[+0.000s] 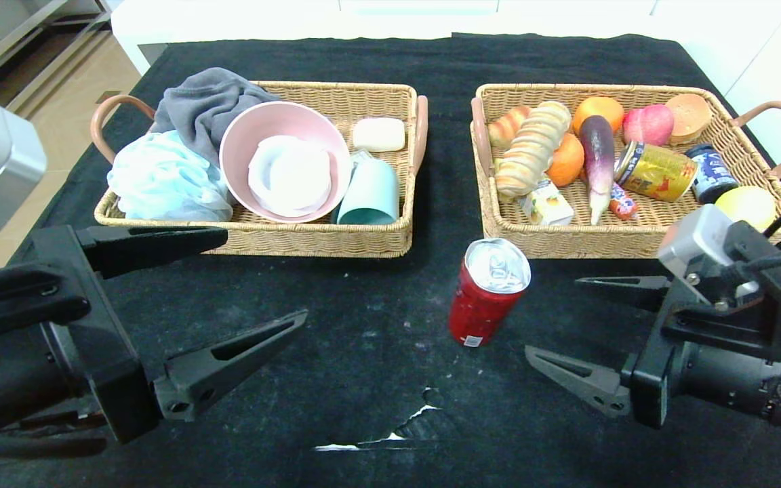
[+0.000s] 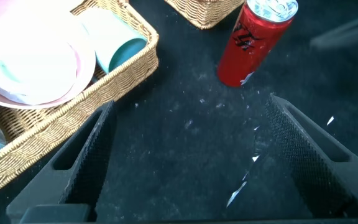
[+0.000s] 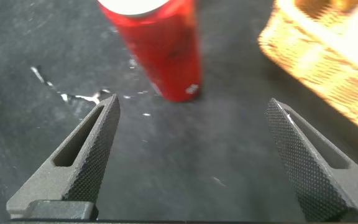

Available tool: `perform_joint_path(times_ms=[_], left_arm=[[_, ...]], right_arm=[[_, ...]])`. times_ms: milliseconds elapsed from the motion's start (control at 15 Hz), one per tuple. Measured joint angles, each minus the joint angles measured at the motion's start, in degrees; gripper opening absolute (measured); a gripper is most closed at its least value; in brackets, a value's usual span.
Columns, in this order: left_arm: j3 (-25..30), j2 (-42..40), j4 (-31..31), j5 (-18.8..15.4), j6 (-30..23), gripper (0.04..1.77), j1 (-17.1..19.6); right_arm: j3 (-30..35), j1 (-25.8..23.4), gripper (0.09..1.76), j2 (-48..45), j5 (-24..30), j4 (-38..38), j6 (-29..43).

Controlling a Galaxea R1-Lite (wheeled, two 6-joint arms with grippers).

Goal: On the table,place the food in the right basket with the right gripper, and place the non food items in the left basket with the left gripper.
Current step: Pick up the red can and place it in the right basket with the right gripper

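Table [image 1: 363, 379]: black cloth, small tear near the front edge; wide bare strip in front of both baskets, only the red can on it.
Left basket [image 1: 323, 238]: far left on the cloth, full; grey cloth [image 1: 204, 102] draped over its back corner, pink bowl [image 1: 285, 160], teal cup [image 1: 369, 193], soap bar [image 1: 378, 133].
Right basket [image 1: 634, 238]: far right, narrow gap to the left basket; striped bread roll [image 1: 533, 148], peach [image 1: 648, 125], yellow can [image 1: 656, 171] lying on its side.
Left gripper [image 1: 228, 285]: low at the front left, fingers wide apart, nothing held, pointing across bare cloth just in front of the left basket.
Right gripper [image 1: 556, 322]: low at the front right, fingers wide apart, nothing held, pointing at the red can.
Red can [image 1: 487, 291]: upright, on bare cloth just in front of the gap between baskets, near the right gripper's fingertips, not touching.
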Motion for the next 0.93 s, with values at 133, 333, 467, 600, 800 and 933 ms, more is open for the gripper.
perform_joint_path(times_ms=[133, 333, 467, 600, 800, 933], left_arm=[[0.0, -0.1, 0.0, 0.0, 0.0, 1.72, -0.1], [0.0, -0.4, 0.0, 0.0, 0.0, 1.72, -0.1], [0.0, -0.6, 0.1, -0.1, 0.0, 1.72, -0.2], [0.0, -0.8, 0.1, -0.1, 0.0, 1.72, -0.2], [0.0, -0.9, 0.1, -0.1, 0.1, 1.72, -0.3], [0.1, -1.0, 0.1, -0.1, 0.1, 1.72, -0.3]], right_arm=[[0.1, 3.1, 1.71, 2.1, -2.5, -2.2, 0.0], [-0.2, 5.8, 1.71, 5.5, -3.3, -7.0, 0.0], [-0.6, 6.8, 1.71, 7.5, -3.3, -9.2, 0.1], [-1.0, 7.1, 1.71, 9.4, -3.3, -11.0, 0.1], [-2.5, 7.1, 1.71, 11.8, -3.3, -12.9, 0.2], [-3.8, 7.1, 1.71, 13.0, -3.3, -13.0, 0.2]])
